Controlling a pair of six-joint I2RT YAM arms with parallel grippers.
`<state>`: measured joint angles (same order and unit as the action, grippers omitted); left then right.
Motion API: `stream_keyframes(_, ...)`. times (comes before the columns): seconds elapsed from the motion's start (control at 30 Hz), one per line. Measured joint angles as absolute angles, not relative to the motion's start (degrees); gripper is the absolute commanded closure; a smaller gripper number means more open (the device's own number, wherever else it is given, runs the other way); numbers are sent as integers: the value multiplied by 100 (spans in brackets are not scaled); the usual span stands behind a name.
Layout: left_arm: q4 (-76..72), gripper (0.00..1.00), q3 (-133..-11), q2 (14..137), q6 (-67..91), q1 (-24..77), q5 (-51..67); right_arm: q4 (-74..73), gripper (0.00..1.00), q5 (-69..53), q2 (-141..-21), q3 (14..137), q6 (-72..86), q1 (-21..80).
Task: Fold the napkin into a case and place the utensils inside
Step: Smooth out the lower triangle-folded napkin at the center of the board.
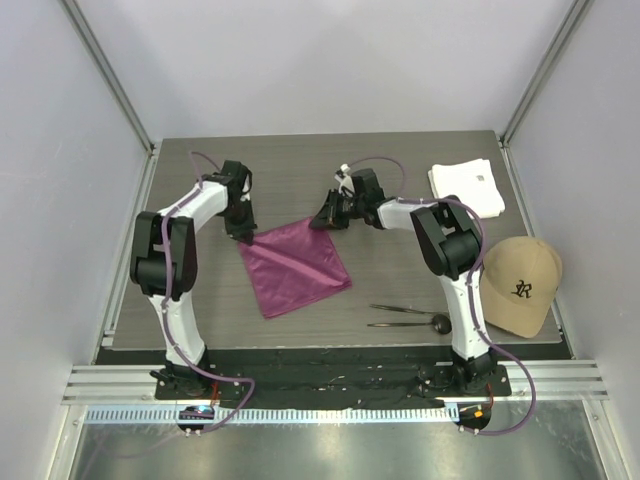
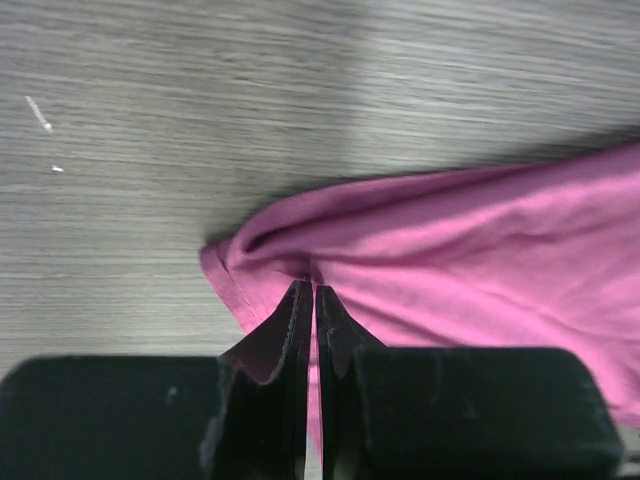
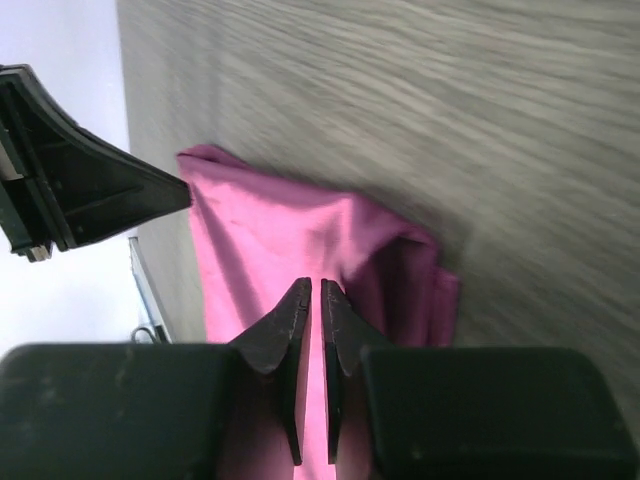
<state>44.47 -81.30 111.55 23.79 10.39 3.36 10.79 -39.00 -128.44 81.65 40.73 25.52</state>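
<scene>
The magenta napkin lies as a flat tilted square in the middle of the table. My left gripper is at its far left corner. In the left wrist view the jaws are closed to a thin slit on the napkin, which puckers at the tips. My right gripper is at the far right corner, its jaws closed on the napkin beside a doubled-over fold. The two dark utensils lie side by side to the napkin's right, the spoon's round head at their right end.
A folded white cloth lies at the back right. A tan cap sits at the table's right edge, just to the right of the right arm. The left gripper's black finger shows at the left of the right wrist view.
</scene>
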Motion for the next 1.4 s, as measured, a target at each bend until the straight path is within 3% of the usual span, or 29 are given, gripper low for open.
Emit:
stream_keyframes(0.1,4480,88,-8112,11240,2333,1057,64,1015,84,-3924,-12982,8182,3909,2493)
stream_keyframes(0.13,4504,81,-8117,11242,2309,1085,-58,941,83,-3918,-13008,8187,3846,2462)
stream_keyframes(0.23,4617,72,-8189,11190,2211,1205,-405,753,76,-3907,-12986,8243,3645,2379)
stream_keyframes(0.27,4633,72,-8195,11124,2209,1284,-454,687,68,-3865,-12943,8246,3583,2370)
stream_keyframes(0.43,4449,83,-7743,10012,2495,1994,-150,64,53,-3387,-12285,7933,3286,2357)
stream_keyframes(0.6,3835,88,-6163,8493,3258,2547,650,-180,55,-3234,-11340,7360,3155,2526)
stream_keyframes(0.77,3336,92,-4851,8503,3822,2740,786,346,64,-3509,-10648,6149,3304,2810)
stream_keyframes(1.1,2906,90,-3804,7881,4469,2746,648,325,64,-3544,-10477,5159,3138,2679)
stream_keyframes(1.2,3048,77,-3579,7428,4552,2749,644,102,60,-3441,-10184,5076,2976,2637)
stream_keyframes(1.27,3203,73,-3564,7041,4637,2749,681,-97,48,-3358,-9861,4991,2904,2617)
stream_keyframes(1.33,3352,62,-3616,6678,4672,2749,690,-248,38,-3242,-9494,4877,2897,2609)
stream_keyframes(1.4,3581,56,-3769,6331,4735,2749,685,-379,33,-3079,-9085,4757,2923,2611)
